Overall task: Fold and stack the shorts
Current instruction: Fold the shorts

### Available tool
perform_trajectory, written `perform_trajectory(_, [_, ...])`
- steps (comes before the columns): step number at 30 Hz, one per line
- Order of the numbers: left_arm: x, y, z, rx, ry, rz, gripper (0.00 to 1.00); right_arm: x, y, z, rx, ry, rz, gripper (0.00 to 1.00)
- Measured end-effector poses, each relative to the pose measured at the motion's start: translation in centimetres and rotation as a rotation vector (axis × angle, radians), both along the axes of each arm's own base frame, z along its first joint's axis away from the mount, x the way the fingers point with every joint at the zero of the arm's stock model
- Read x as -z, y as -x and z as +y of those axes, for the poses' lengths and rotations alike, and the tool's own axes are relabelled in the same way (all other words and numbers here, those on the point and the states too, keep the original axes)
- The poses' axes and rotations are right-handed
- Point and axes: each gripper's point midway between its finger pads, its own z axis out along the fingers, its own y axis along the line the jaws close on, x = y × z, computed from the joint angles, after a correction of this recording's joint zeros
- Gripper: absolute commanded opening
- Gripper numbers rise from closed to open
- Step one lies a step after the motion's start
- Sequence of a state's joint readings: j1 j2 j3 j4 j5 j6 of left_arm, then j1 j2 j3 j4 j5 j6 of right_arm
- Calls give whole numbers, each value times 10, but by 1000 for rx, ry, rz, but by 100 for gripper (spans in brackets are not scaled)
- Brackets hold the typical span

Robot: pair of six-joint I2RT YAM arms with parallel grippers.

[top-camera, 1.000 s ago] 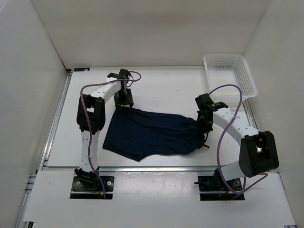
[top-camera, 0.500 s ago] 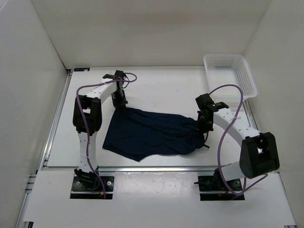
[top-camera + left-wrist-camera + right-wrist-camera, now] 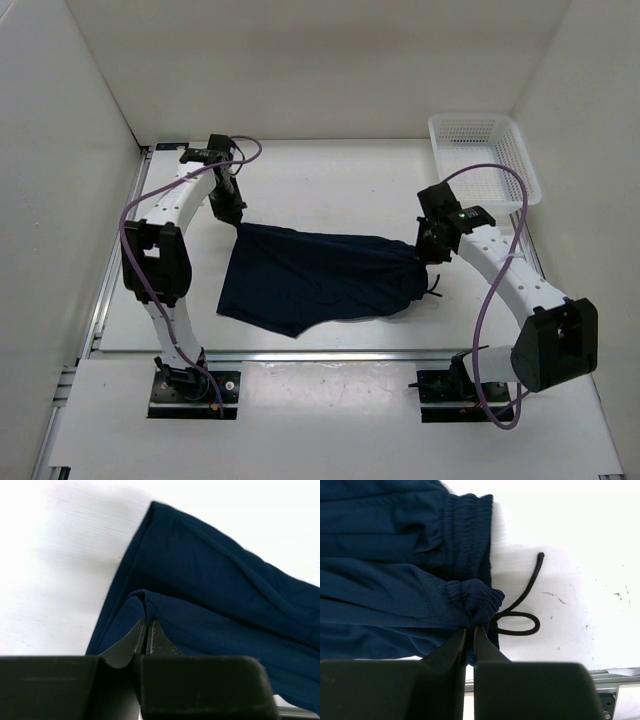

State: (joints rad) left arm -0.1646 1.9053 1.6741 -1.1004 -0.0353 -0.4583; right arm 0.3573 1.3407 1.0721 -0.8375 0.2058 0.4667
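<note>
**Shorts pinched at both ends, spread across the table**

Navy shorts (image 3: 320, 275) lie on the white table (image 3: 340, 180) between my two arms, waistband (image 3: 465, 525) to the right and leg ends to the left. My left claw (image 3: 232, 215) sits at the far left corner of the cloth. In the left wrist view its two fingers are pressed together with a small ridge of fabric tented up between the tips, so it grips the shorts there. My right claw (image 3: 428, 250) is at the opposite end. Its fingers are closed on a bunched knot of the gathered waistband, as the right wrist view shows. The thin dark drawstring (image 3: 520, 607) lies loose on the table just beside those fingers, curled into one loop with its end running away from it. From above, the far edge of the shorts runs nearly straight between my two claws, while the near left corner droops toward the table's near edge. The white mesh basket (image 3: 485, 155) stands in the far right corner, well apart from the cloth.
</note>
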Motion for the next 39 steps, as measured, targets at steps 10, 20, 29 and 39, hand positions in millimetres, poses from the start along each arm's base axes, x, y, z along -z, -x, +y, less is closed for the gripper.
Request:
perform_trajectory(10, [17,-5,23,-46,-16,57,11,-13,-41,14,-28,7,-40,26])
perform_trajectory(20, [43,-44,47,-104,-4,77,78,-1,-107,10,-15,76,-62,88])
perform_trajectory(29, [-7,-15,49,-119,-19,-15,78,-38,-63,12,-24,-40,-152,1])
perform_trajectory(39, [-1,34,41,-116,-12,9,77,51,-99,50,-64,-72,56,1])
